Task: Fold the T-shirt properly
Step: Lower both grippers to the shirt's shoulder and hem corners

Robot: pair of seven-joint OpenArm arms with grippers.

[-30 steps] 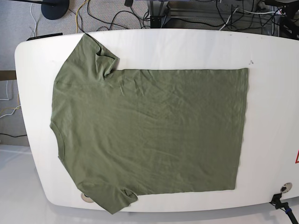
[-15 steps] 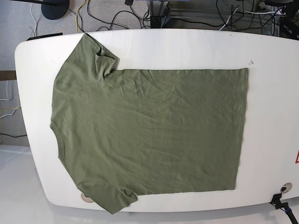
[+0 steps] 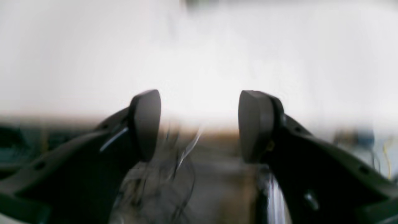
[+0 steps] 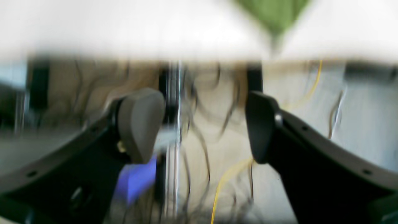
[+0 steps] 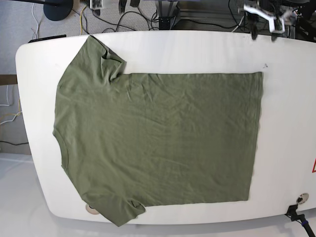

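Observation:
The olive-green T-shirt [image 5: 158,138] lies spread flat on the white table [image 5: 197,49], collar to the left and hem to the right. The upper sleeve is creased and the lower sleeve hangs at the front edge. My left gripper [image 5: 263,36] hovers open over the table's far right edge, beyond the hem corner. The left wrist view shows it [image 3: 199,124] open and empty, blurred. My right gripper [image 5: 109,4] peeks in at the top edge, beyond the upper sleeve. In the right wrist view it [image 4: 205,124] is open and empty, with a green tip of the T-shirt [image 4: 273,12] ahead.
Cables [image 5: 207,19], a black stand base [image 5: 57,9] and a metal frame lie on the floor behind the table. A round metal fitting [image 5: 302,198] sits near the front right corner, with another [image 5: 91,208] by the lower sleeve.
Both arms have come into the base view at the table's far edge, where neither showed before. The T-shirt has not moved.

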